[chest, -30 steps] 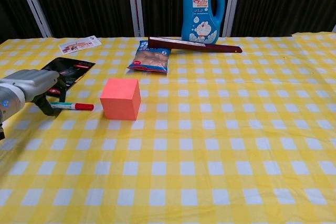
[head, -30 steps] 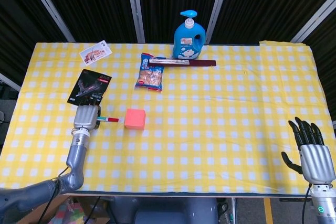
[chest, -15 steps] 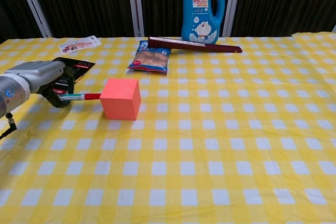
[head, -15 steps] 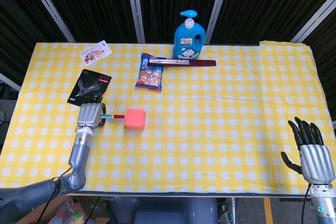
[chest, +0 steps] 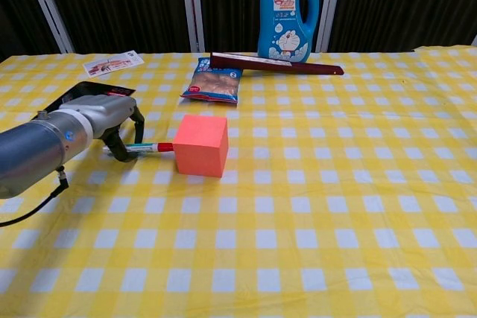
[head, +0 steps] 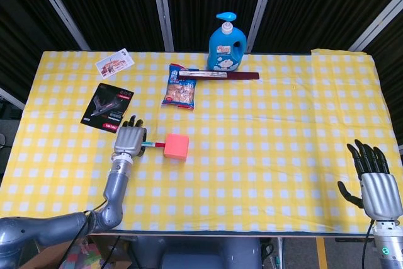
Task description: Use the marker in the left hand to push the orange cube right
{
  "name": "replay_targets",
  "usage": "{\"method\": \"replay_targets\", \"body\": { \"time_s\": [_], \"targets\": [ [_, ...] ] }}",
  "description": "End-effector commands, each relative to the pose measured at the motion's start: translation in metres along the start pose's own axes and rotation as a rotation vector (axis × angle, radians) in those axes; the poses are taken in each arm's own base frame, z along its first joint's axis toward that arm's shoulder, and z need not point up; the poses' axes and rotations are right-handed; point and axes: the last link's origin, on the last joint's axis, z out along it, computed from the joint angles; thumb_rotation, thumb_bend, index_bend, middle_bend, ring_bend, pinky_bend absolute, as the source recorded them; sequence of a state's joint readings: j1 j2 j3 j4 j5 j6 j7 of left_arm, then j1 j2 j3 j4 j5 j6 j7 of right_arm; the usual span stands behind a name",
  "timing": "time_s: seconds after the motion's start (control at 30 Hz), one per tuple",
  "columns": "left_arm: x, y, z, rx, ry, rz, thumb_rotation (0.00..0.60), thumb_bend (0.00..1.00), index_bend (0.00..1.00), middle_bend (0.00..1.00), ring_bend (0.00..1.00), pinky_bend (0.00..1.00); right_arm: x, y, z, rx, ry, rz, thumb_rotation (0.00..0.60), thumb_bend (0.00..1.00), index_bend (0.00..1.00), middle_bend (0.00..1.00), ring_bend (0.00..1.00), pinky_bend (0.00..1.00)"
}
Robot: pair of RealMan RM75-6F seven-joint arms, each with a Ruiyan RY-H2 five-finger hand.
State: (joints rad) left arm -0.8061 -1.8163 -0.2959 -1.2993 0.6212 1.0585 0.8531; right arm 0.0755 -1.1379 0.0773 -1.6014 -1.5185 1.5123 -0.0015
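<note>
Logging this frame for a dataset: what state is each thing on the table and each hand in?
left hand: holds the marker
marker: lying level, red end against the cube's left face
orange cube: resting on the table
right hand: empty, fingers apart
blue bottle: upright
snack bag: lying flat
black package: lying flat

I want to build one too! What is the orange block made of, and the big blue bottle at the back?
The orange cube looks like foam or matte painted wood: flat, dull faces with no shine, so I can't tell which. The blue bottle looks like glossy moulded plastic, with a printed label and a pump top seen in the head view.
</note>
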Motion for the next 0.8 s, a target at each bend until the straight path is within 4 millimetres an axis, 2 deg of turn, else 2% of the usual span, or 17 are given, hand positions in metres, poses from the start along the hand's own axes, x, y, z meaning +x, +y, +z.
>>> {"method": "replay_targets", "body": {
  "time_s": [0.03,0.17,0.37,0.8],
  "targets": [
    [0.002,0.015,0.000,-0.018,0.005,-0.010,0.600,0.44,0.57,0.15,0.04,0.16,0.000,0.000,0.000,0.000,0.000,0.001,0.600,0.38,0.00,0.00,0.00,0.00],
    [0.002,0.032,-0.001,-0.047,0.006,-0.014,0.600,0.44,0.57,0.15,0.04,0.16,0.000,0.000,0.000,0.000,0.000,0.003,0.600,0.38,0.00,0.00,0.00,0.00],
    [0.004,0.048,-0.005,-0.077,0.008,-0.009,0.600,0.44,0.57,0.15,0.04,0.16,0.000,0.001,0.000,-0.001,0.002,0.006,0.600,0.38,0.00,0.00,0.00,0.00],
    [0.011,0.036,-0.014,-0.059,0.004,0.035,0.600,0.44,0.57,0.15,0.04,0.16,0.001,0.000,0.000,-0.002,0.003,0.012,0.600,0.38,0.00,0.00,0.00,0.00]
  ]
}}
